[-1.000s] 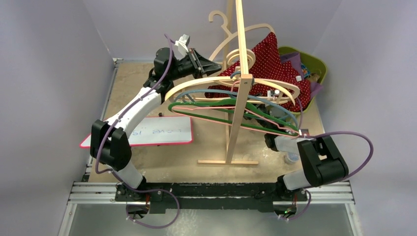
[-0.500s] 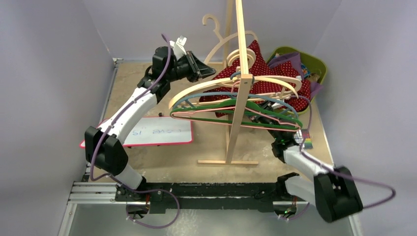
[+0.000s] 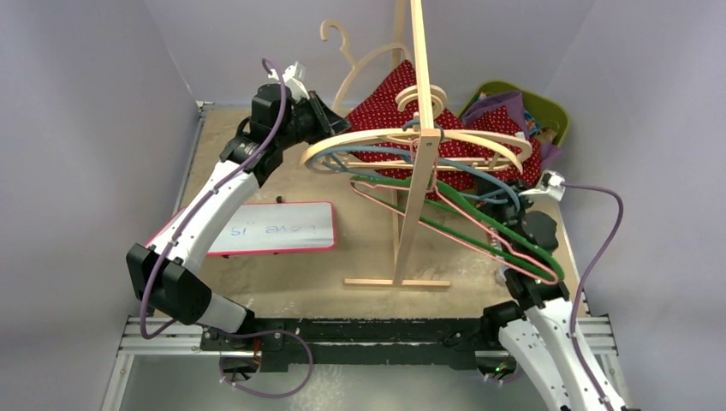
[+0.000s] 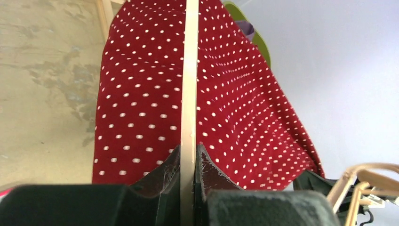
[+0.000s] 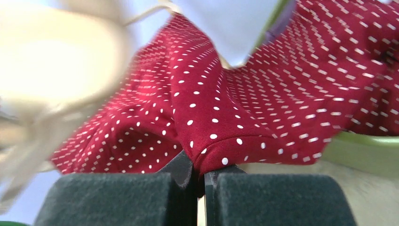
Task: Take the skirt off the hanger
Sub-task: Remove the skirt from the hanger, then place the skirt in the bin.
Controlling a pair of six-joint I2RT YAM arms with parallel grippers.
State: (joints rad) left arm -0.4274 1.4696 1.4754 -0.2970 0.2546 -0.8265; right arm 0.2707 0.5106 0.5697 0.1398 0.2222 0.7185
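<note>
Left arm (image 3: 214, 201) stretches far across the desk (image 3: 282, 274) and upward; right arm (image 3: 548, 342) rises steeply from its base. The red dotted skirt (image 4: 141, 94) drapes from the wooden hanger (image 4: 189, 70), held aloft. Left claw (image 4: 188, 157) clamps the hanger's bar; right claw (image 5: 200, 172) pinches a skirt fold.

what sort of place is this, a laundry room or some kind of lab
Probably a robot lab test cell: robot arms bolted to a metal rail, plain walls boxing in the table, and staged props, a wooden rack, a polka-dot skirt on a hanger, a green basket.
</note>
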